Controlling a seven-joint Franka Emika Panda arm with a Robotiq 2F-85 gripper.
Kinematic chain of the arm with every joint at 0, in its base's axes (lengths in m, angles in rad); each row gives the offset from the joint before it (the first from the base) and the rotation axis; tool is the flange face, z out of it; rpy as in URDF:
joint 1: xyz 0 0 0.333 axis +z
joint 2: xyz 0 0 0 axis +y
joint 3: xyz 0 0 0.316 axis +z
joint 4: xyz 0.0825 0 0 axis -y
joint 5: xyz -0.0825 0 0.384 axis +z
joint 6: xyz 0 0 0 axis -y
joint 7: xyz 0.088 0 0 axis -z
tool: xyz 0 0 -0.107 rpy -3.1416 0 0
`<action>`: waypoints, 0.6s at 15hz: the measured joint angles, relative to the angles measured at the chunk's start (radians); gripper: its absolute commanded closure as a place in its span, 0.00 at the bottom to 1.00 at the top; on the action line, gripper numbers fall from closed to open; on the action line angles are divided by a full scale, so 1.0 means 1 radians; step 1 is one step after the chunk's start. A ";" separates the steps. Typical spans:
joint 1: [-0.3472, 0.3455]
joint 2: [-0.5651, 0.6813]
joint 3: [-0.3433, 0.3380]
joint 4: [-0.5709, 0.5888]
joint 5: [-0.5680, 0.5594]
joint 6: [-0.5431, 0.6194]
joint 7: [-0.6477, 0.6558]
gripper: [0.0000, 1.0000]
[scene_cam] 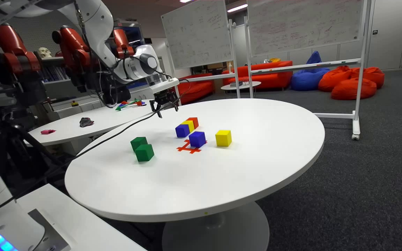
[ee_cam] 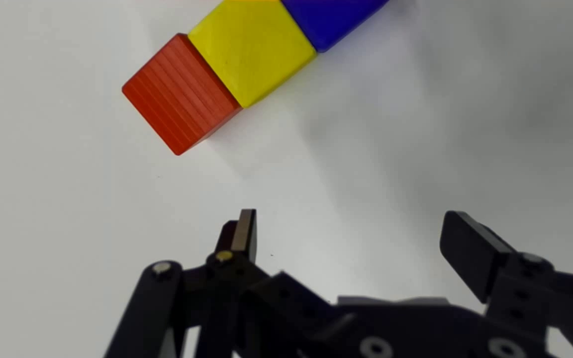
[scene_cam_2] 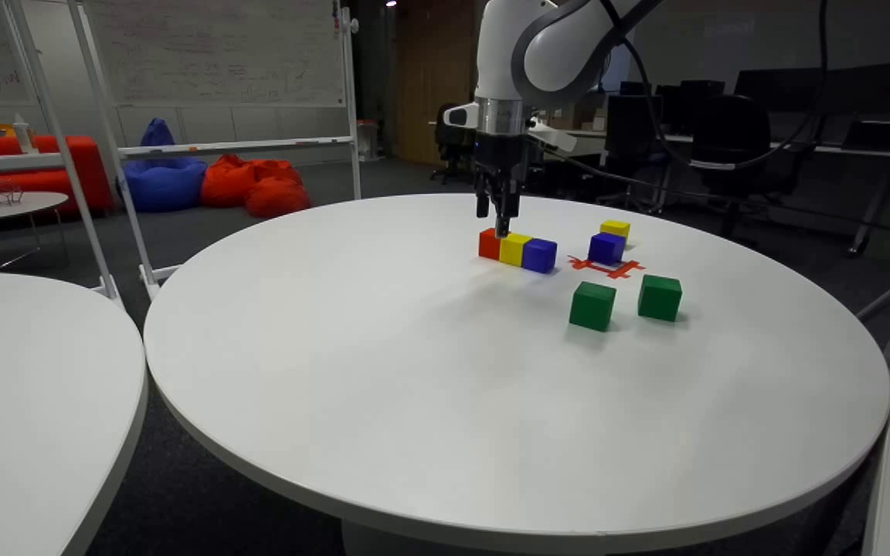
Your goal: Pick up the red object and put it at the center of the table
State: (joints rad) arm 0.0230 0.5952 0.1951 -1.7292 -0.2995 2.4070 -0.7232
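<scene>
while hand (ee_cam: 352,229) hovers, cube (ee_cam: 181,95) (red) lies below

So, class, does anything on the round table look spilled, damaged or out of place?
Nothing looks spilled or damaged. One oddity: a blue cube on the table seems to stand partly over the red marking, hiding some of it; odd if that marks a target.

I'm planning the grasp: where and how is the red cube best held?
Probably from straight above, by the two sides of the red cube flanking its face against a yellow cube: both look flat and free. In the wrist view, the red cube lies diagonal to the open gripper, which should probably turn first.
</scene>
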 measured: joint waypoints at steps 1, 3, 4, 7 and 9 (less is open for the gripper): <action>0.003 0.000 -0.003 0.000 0.000 0.000 0.002 0.00; 0.015 0.000 -0.014 0.000 -0.003 -0.016 0.002 0.00; 0.023 0.000 -0.021 0.001 -0.011 -0.036 0.001 0.00; 0.054 0.000 -0.044 0.015 -0.053 -0.173 -0.011 0.00; 0.068 0.000 -0.054 0.027 -0.084 -0.254 -0.027 0.00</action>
State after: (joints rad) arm 0.0905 0.5949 0.1408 -1.7019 -0.3836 2.1526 -0.7507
